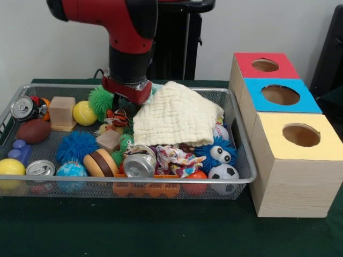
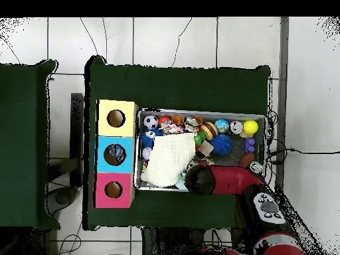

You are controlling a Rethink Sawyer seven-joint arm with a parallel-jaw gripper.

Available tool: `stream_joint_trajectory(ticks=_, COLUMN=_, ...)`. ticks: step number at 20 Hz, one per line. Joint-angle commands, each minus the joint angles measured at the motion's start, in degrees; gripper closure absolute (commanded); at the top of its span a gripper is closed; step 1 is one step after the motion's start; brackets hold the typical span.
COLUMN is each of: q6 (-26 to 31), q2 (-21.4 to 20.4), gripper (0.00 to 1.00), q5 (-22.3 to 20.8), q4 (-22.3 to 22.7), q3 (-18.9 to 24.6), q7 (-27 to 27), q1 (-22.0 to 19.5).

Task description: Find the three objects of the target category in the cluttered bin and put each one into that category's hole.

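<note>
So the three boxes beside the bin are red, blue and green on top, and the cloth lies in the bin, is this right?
Not quite: no box is green on top. The front view shows the boxes' tops as red, blue and yellow, each with a round hole. The rest holds: they stand beside the bin, and the cloth lies in it.

I see a plain pale wall (image 1: 48,48) across the top of the front view, behind my dark green table (image 1: 161,230). From overhead, the floor (image 2: 172,40) is white tile with dark grout lines, and a second green table (image 2: 23,143) fills the left edge.
</note>
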Motion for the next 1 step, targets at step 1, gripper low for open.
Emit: stream_joint_trajectory(ticks=1, q6=-3.22, q2=5.68, gripper=0.0, q5=-5.03, q4=-4.58, q3=5.61, q7=-4.19, q1=-1.01)
